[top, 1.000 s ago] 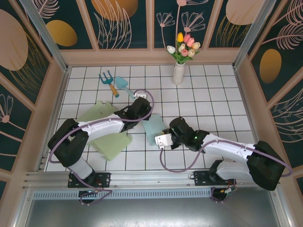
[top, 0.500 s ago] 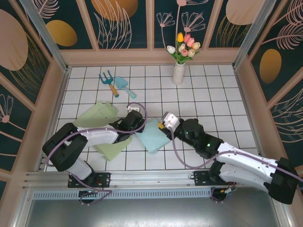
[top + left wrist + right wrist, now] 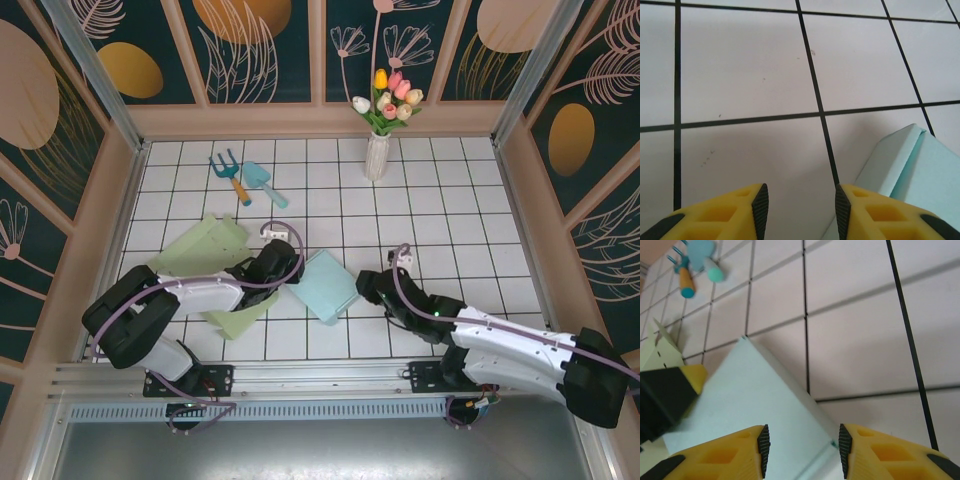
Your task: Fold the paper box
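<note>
Top external view puts the pale blue paper box (image 3: 327, 287) lying flat on the tiled bench (image 3: 450, 200), just near of centre, between the two arms. Left wrist view has the left gripper (image 3: 801, 205) spread over bare tile with nothing between its jaws. The box's left edge is just to its right, with one crease there lifted a little. Right wrist view has the right gripper (image 3: 801, 447) also spread and pinching nothing, poised low by the box's right corner (the paper runs under the gap, but neither finger seems to press it). Green paper pieces (image 3: 203, 245) lie to the left, one partly beneath the left arm. Garden tools (image 3: 245, 180) and a vase of tulips (image 3: 377, 150) sit far back, well apart from the work. As I judge it, much is done: the box looks largely folded, with side walls standing under a closed top. Closing the last edge is all that is left.
</note>
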